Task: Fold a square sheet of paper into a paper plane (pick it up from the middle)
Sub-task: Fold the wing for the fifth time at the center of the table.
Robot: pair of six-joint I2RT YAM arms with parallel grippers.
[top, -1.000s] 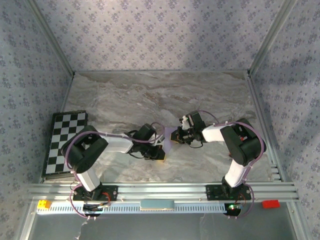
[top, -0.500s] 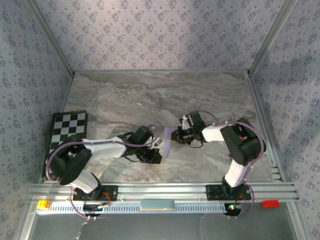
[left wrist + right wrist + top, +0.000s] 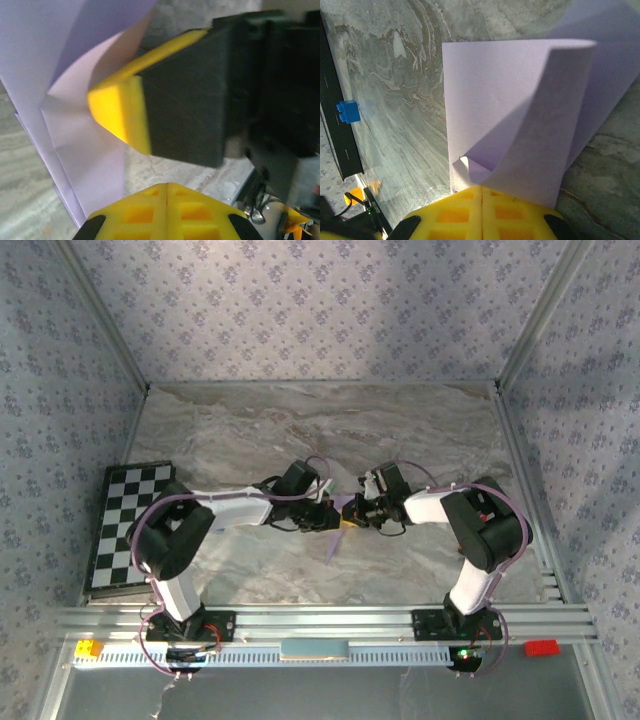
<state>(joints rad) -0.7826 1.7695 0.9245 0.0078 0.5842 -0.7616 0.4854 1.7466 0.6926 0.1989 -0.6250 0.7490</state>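
Swung up from the near side, my left claw [image 3: 329, 518] now meets my right claw [image 3: 350, 512] over the middle of the table [image 3: 250, 430]. Both are closed; the right one pinches the curled square sheet of paper [image 3: 510, 100] between them.

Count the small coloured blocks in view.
3: a yellow block at the front rail's left end, a red block at its right end, a blue block on the table. More may be hidden.
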